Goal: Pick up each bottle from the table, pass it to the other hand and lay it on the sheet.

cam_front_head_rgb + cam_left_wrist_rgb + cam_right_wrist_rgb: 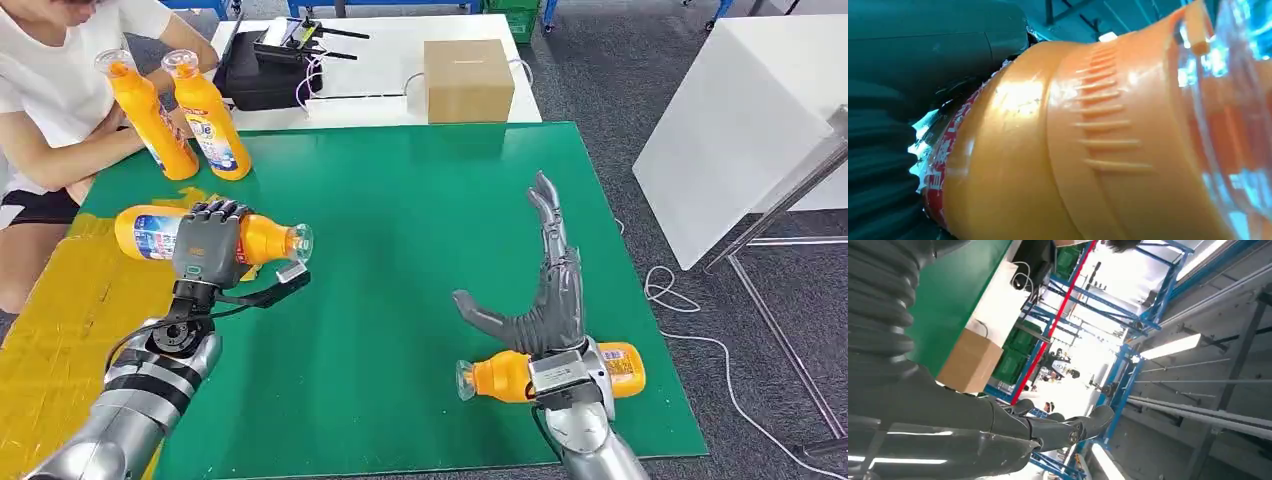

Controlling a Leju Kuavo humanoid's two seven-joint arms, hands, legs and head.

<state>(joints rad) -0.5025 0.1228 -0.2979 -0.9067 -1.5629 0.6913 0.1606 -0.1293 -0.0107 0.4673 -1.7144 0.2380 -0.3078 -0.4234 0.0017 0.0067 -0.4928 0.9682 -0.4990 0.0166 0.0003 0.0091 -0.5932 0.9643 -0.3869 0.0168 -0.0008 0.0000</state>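
The left hand (208,243) is wrapped around an orange bottle (262,240) held on its side above the green table top, its clear cap pointing toward the right hand (540,300), which looks like the carry to the yellow sheet after a hand-over. The right hand is well apart from it, fingers spread and stretched forward, thumb out to the side, holding nothing; I judge it has already given the bottle over. Just behind that hand, under its wrist, a second bottle (500,377) lies flat on the green table top, not yet delivered. Beyond the left hand, two more bottles (180,115) stand upright, with a person sitting behind them. The head view gives the whole layout and the gap between the hands. The left wrist view adds the grip up close: the bottle's ribbed orange shoulder (1098,130) and red label edge pressed against the grey palm. The right wrist view shows the straight dark fingers (1068,427) with no bottle between them, and a cardboard box (970,362) off past the green table top.
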